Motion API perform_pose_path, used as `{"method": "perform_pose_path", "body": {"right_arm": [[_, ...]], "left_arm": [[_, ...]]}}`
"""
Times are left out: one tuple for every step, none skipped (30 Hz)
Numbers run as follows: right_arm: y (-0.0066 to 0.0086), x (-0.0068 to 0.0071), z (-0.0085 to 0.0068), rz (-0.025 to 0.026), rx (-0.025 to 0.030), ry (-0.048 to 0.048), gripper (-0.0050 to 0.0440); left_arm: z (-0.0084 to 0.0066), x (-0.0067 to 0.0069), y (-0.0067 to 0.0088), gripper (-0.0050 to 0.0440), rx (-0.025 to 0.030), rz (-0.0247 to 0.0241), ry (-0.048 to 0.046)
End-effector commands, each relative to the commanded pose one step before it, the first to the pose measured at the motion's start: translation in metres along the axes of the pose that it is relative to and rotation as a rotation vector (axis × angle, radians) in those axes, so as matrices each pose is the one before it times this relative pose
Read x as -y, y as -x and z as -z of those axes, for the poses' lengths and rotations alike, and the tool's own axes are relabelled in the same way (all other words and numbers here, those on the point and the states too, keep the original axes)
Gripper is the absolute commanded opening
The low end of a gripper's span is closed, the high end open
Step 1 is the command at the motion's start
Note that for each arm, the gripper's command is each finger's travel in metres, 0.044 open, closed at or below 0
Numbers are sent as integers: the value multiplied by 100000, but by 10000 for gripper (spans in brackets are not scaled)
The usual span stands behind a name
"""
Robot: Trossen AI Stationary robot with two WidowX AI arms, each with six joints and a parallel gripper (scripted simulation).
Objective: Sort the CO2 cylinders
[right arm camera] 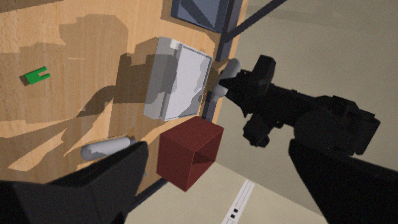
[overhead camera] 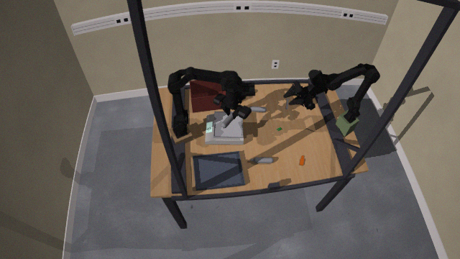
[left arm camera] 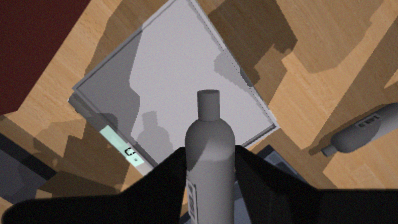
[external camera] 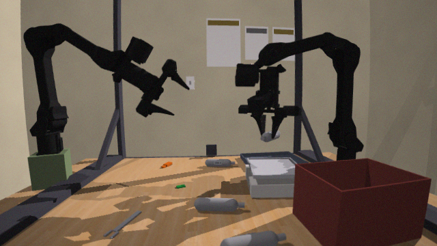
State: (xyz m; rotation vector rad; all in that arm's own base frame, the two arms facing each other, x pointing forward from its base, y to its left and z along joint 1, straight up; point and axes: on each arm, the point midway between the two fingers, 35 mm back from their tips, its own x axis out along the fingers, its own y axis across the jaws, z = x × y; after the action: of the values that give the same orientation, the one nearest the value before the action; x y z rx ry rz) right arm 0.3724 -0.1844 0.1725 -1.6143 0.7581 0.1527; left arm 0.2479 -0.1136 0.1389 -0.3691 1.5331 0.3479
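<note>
Grey cylinder (overhead camera: 227,121) (external camera: 270,137) (left arm camera: 210,160) (right arm camera: 227,77) held tilted above the white scale (overhead camera: 228,140) (external camera: 273,187) (left arm camera: 175,65) (right arm camera: 187,85), three more cylinders (overhead camera: 264,160) (external camera: 216,204) (left arm camera: 370,127) (right arm camera: 106,148) lying flat, blue tray (overhead camera: 218,170) (external camera: 273,154) (left arm camera: 281,161) (right arm camera: 205,12), open red bin (overhead camera: 205,98) (external camera: 317,205) (left arm camera: 40,45) (right arm camera: 180,160)
</note>
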Motion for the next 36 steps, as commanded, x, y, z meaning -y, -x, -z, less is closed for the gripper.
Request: {"method": "perform_pose_path", "body": {"right_arm": [[-1114, 1486, 168, 3121, -903, 22953, 440], [-293, 38, -9, 54, -50, 4756, 440], [-293, 33, -5, 45, -63, 4768, 440], [0, 0, 0, 0, 0, 0, 440], [0, 0, 0, 0, 0, 0, 440], [-269, -6, 47, 24, -81, 4479, 440], [-304, 37, -19, 38, -72, 5068, 440], [-304, 37, -23, 1, -114, 5032, 440], [-289, 40, -29, 50, -48, 4739, 440], [-383, 37, -26, 48, -81, 6187, 440], [-356, 23, -17, 28, -89, 5426, 440], [-317, 22, -21, 41, -63, 4712, 440], [-304, 19, -22, 34, -64, 4768, 440], [-302, 9, -18, 4, -83, 4771, 440], [-303, 4, -18, -10, -89, 4758, 440], [-305, 9, -25, -3, -82, 4814, 440], [-305, 16, -31, 14, -72, 4800, 440], [-298, 21, -35, 21, -67, 4759, 440], [-288, 23, -37, 23, -63, 4742, 440], [-275, 21, -37, 16, -62, 4452, 440], [0, 0, 0, 0, 0, 0, 440], [0, 0, 0, 0, 0, 0, 440], [-266, -26, -25, 40, -52, 4163, 440], [-258, 19, -38, -67, -76, 4100, 440], [-234, 24, -37, -72, -68, 3713, 440], [-204, 30, -35, -11, -50, 3227, 440], [-176, 28, -31, 27, -38, 2766, 440], [-149, 16, -26, 5, -34, 2335, 440], [-125, 5, -21, -21, -30, 1939, 440], [-101, -4, -17, -38, -25, 1554, 440], [-77, -7, -13, -35, -19, 1180, 440], [-53, -7, -9, -25, -13, 818, 440], [-32, -4, -6, -9, -7, 485, 440], [-183, 0, -304, -8, 735, 271, 440], [-14, 2, -79, 0, 160, 216, 440], [-5, -1, -229, -1, 485, 80, 440]], "left_arm": [[1013, -1084, 612, -50, 1613, 1195, 243], [163, -192, -12, -50, -3, -89, 35], [150, -181, -13, -50, -3, -83, 43], [0, 0, 0, -50, 0, 0, 0], [0, 0, 0, -50, 0, 0, 0], [95, -141, -12, -50, -16, 105, 57], [140, -163, -14, -50, 19, -137, 35], [138, -154, -15, -50, 4, -128, 1], [123, -133, -15, -50, -29, -86, -15], [142, -160, -19, -50, -3, -92, 15], [107, -129, -16, -50, 3, -63, 13], [74, -96, -13, -50, -7, -39, 6], [48, -67, -10, -50, 14, 3, 8], [26, -38, -6, -50, 20, 34, 2], [16, -22, -4, -50, -2, 21, -5], [-8, 9, 1, -50, 23, 166, 416], [-41, 48, 5, -50, 130, 600, 806], [-11, 1, 3, -50, 26, 1012, 1819], [-36, -33, 4, -50, 476, 1341, 2912], [-19, -5, 7, -50, 656, 1963, 4009], [0, 0, 0, -50, 0, 0, 0], [0, 0, 0, -50, 0, 0, 0], [-15, -14, 5, -50, 808, 2493, 5075], [-17, -3, 3, -50, 925, 2786, 5683], [-14, 3, 2, -50, 905, 2772, 5642], [-4, -6, -1, -50, 842, 2580, 5252], [-3, 7, -3, -50, 765, 2377, 4832], [32, 5, -5, -50, 669, 2163, 4268], [-4, 2, -8, -50, 971, 1874, 3798], [28, 3, -8, -50, 897, 1692, 3289], [10, -11, -5, -50, 507, 1605, 3271], [9, -4, -6, -50, 450, 1438, 2929], [11, 15, -9, -50, 435, 1248, 2567], [13, -50, -234, -50, 289, 50, 2226], [17, -7, -8, -50, 513, 1414, 2916], [11, -10, -4, -50, 321, 911, 1873]]}}
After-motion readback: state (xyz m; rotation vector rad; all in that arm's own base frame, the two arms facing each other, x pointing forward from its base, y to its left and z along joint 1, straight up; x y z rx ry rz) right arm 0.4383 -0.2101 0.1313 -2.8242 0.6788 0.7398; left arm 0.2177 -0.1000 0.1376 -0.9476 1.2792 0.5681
